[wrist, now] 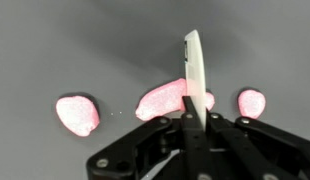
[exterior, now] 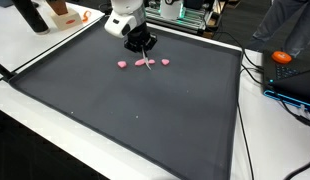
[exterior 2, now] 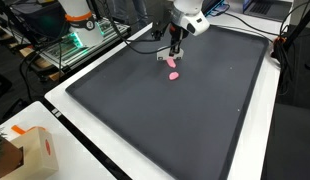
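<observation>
Gripper (exterior: pixel 143 43) clenched on thin white blade (wrist: pixel 196 70), held upright, edge toward middle piece (wrist: pixel 165 99). Contact unclear. Outer pieces (wrist: pixel 77 113) flank it on mat (exterior: pixel 145 115). Upright hold probably suits pressing or cutting.

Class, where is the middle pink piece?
In the wrist view the middle pink piece lies on the dark mat, between the left pink piece and the right pink piece, below the white blade in the pincer.

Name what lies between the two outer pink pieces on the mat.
A third, longer pink piece, seen in the wrist view, partly behind a white blade.
</observation>
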You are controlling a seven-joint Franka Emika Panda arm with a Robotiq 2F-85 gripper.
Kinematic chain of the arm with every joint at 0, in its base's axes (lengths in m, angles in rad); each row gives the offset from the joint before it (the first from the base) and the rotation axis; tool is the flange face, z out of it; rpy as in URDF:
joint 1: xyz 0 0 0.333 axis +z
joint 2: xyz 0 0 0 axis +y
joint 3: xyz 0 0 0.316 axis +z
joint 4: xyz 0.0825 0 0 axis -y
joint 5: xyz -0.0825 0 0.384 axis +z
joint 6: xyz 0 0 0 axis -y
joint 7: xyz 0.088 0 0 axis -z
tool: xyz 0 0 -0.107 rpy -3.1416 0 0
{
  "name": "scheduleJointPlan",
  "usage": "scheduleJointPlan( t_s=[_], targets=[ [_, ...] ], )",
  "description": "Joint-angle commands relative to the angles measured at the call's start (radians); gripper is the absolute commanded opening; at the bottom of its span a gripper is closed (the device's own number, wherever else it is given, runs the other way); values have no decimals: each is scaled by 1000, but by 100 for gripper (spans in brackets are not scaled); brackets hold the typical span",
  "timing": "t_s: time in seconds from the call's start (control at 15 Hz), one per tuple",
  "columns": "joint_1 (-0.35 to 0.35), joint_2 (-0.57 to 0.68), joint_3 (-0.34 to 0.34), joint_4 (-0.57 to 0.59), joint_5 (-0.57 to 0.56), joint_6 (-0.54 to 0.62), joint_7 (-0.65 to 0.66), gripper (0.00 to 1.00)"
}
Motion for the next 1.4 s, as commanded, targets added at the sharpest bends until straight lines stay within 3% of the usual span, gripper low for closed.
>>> scheduleJointPlan(
  t_s=[0.0,0.73,1.33],
  targets=[
    [-9,7,-27,-84,-63,14,6,1],
    [-6,-32,-68,-128,-122,-19,62,1],
    [-6,-110,-46,-139,-102,-9,26,1]
  ],
)
